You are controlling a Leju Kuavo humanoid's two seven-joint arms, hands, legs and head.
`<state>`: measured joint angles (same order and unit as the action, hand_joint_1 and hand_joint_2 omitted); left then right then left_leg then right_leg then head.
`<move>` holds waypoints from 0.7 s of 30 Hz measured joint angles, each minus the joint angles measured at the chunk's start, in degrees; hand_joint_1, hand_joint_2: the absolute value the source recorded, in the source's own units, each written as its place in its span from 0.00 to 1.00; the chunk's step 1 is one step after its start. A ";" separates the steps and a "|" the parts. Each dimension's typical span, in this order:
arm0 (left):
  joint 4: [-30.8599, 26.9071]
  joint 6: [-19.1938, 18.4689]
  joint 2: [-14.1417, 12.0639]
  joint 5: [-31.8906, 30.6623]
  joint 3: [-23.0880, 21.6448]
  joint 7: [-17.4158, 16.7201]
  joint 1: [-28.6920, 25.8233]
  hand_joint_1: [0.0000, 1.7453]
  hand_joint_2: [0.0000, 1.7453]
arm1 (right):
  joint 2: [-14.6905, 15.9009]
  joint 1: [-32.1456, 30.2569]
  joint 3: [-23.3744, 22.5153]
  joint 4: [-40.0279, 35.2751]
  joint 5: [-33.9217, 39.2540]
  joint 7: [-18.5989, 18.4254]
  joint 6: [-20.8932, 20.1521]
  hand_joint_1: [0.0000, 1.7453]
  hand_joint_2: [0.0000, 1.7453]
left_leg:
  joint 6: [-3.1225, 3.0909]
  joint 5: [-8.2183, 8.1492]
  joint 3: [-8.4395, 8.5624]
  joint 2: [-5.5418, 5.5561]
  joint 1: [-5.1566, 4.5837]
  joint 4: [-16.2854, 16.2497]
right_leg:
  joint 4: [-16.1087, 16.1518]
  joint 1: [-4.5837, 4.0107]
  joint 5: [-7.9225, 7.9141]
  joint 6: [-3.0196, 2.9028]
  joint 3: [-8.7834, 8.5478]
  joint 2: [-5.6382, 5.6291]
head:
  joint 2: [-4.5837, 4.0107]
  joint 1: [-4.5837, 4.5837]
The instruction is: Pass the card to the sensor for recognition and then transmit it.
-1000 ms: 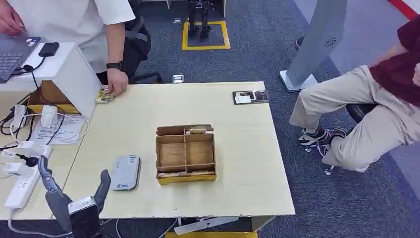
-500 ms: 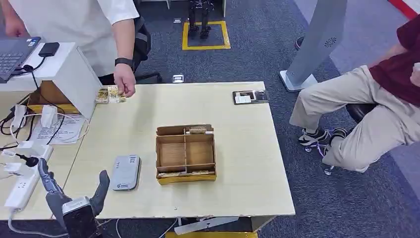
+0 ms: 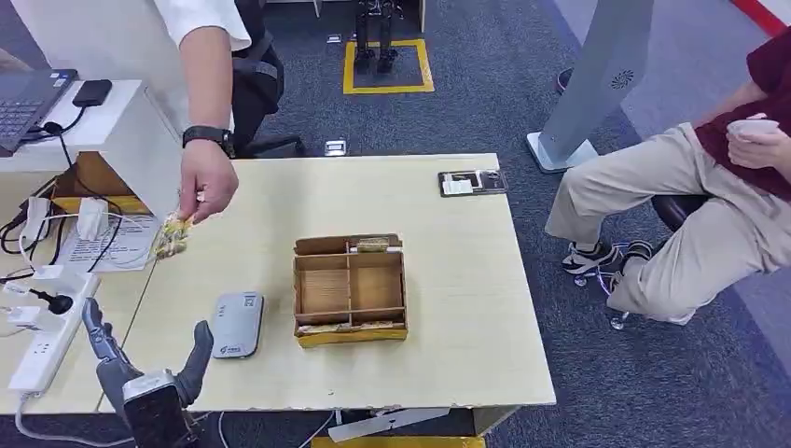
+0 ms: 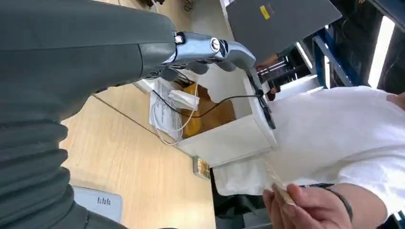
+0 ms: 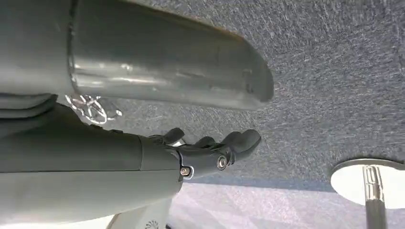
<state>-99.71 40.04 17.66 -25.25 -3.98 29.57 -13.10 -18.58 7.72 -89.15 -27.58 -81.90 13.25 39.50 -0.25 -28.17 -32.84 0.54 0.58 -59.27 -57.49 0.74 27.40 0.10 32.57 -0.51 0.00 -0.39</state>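
Above the table's left side, a person's hand point(image 3: 207, 179) pinches the card point(image 3: 171, 235), well beyond the empty, spread left hand point(image 3: 140, 369).

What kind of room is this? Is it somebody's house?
Probably not a house. It looks like an office or robot test lab: grey carpet with a yellow square taped on it, a laptop and power strip with cables, and a wooden table holding a grey card sensor.
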 joint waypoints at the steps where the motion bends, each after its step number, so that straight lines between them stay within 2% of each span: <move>1: 0.09 0.00 -0.02 -1.14 0.24 0.24 0.04 0.00 1.00 | 0.00 0.00 0.00 0.02 -0.35 0.00 0.00 0.00 0.00 | 0.00 0.00 0.00 0.00 0.00 0.00 | 0.00 0.00 0.00 0.00 0.00 0.00 | 0.00 0.00; 6: 0.98 0.02 -0.24 -11.03 5.26 -1.11 3.85 0.00 1.00 | 0.24 0.02 1.09 1.03 -2.18 -0.35 0.00 0.00 0.00 | 0.00 0.01 0.02 0.00 0.01 0.00 | 0.00 0.00 0.00 0.00 -0.02 0.01 | 0.00 0.00; 11: 1.38 0.04 -0.59 -15.31 9.09 -2.16 7.19 0.00 1.00 | 0.44 -0.03 2.01 1.88 -2.75 -0.70 0.02 0.00 0.00 | 0.01 0.02 0.03 -0.02 0.02 0.00 | -0.01 -0.02 -0.01 -0.01 -0.02 0.00 | 0.00 0.02; 17: 1.86 0.07 -0.98 -23.26 16.57 -0.28 13.07 0.00 1.00 | 0.87 -0.17 4.26 3.13 -3.91 -1.31 0.02 0.00 0.00 | 0.01 0.01 0.02 -0.02 0.02 0.00 | -0.01 -0.02 -0.01 -0.01 -0.02 0.00 | 0.00 0.02; 21: 2.25 0.09 -1.03 -24.02 20.72 0.52 15.53 0.00 1.00 | 1.09 -0.22 5.46 3.71 -3.98 -1.46 0.02 0.00 0.00 | 0.01 0.01 0.02 -0.03 0.02 0.00 | -0.01 -0.01 -0.01 -0.01 0.00 -0.02 | 0.00 -0.02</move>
<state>-97.46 40.13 16.63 -49.27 16.74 30.10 2.43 -17.49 7.50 -83.69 -23.87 -85.88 11.78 39.52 -0.24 -28.15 -32.82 0.51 0.60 -59.27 -57.50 0.72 27.39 0.09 32.57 -0.52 0.00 -0.41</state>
